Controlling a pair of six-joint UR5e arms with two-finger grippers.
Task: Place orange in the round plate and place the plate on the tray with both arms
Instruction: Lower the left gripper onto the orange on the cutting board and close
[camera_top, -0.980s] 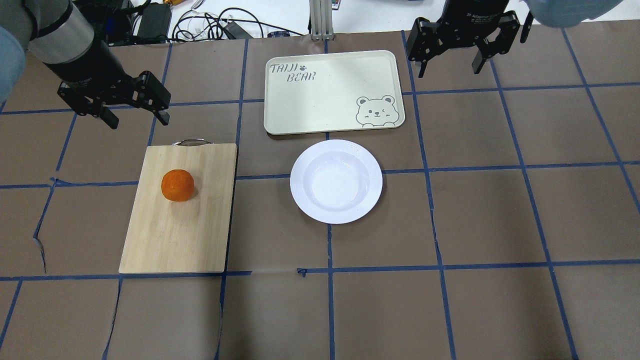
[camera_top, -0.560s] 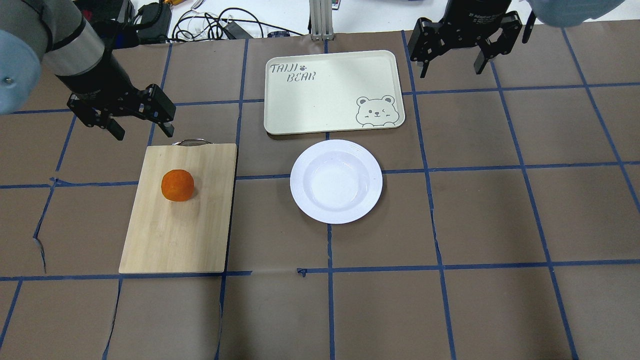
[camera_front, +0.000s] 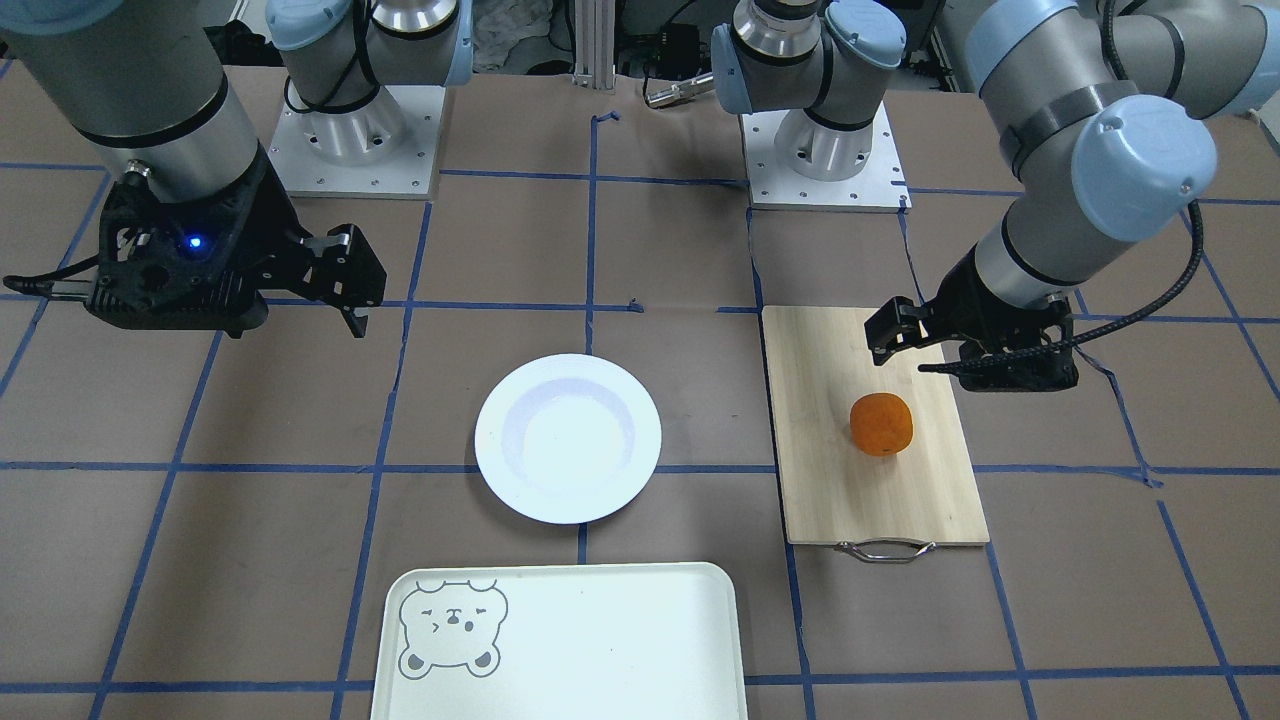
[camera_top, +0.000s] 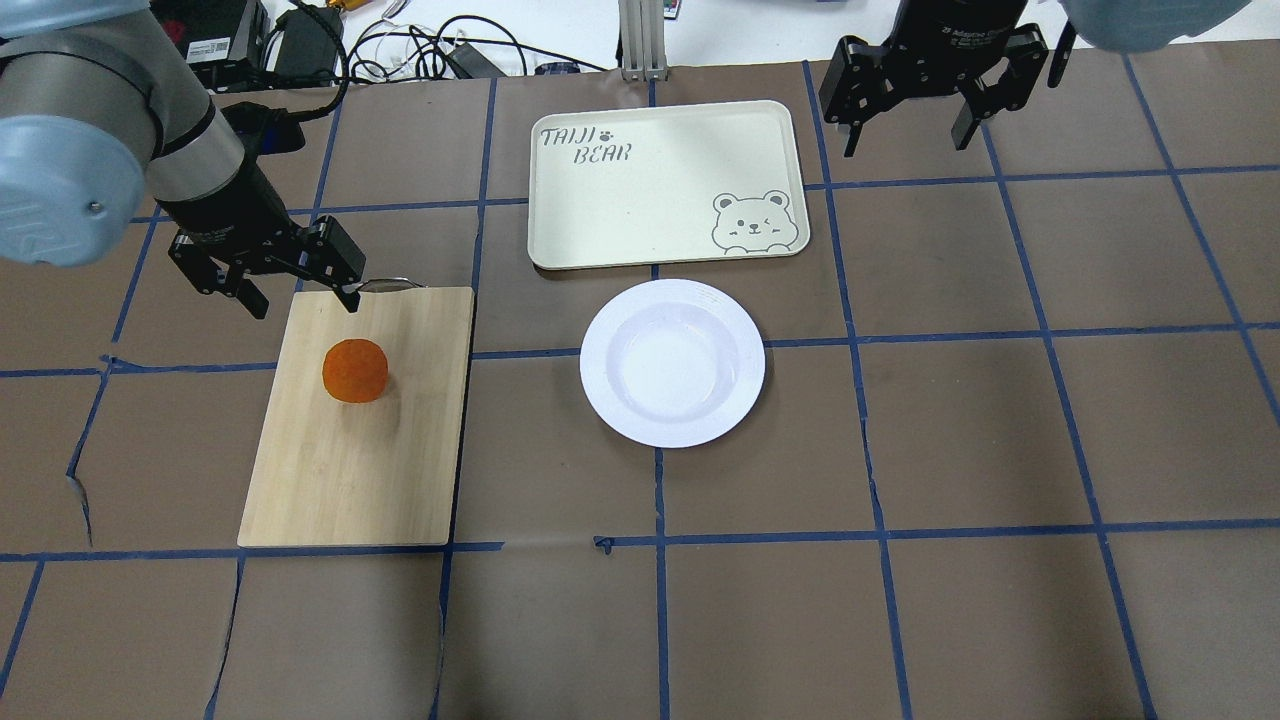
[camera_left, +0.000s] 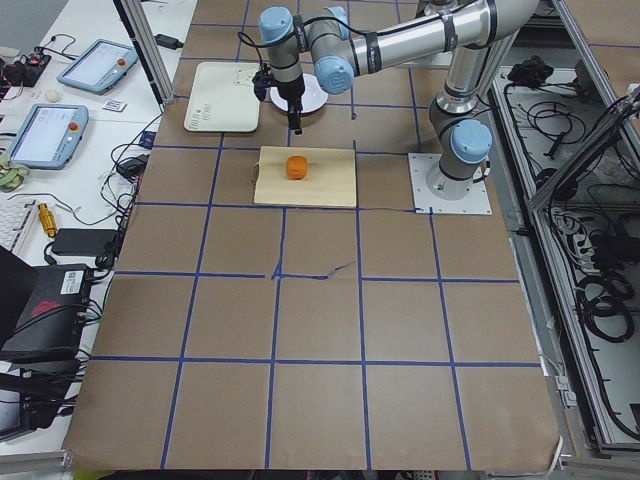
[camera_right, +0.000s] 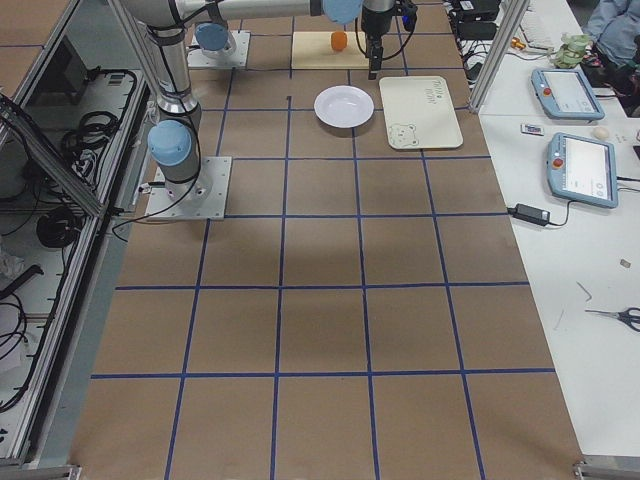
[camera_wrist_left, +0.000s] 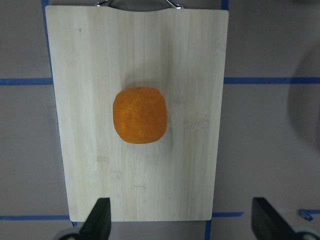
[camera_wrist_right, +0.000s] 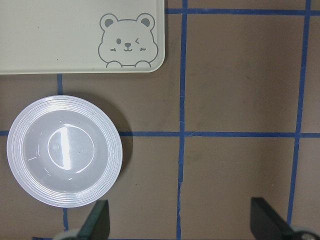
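Left gripper (camera_top: 302, 298) hung spread wide over the board's (camera_top: 340, 470) handle end — orange (camera_top: 355, 371) untouched; right gripper (camera_top: 905, 140) spread too, beside the tray (camera_top: 650, 200).

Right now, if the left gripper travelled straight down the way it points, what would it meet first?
Probably the cutting board, close beside the orange; the left gripper hangs open above them. Its height makes the exact spot uncertain, so the orange itself could come first.
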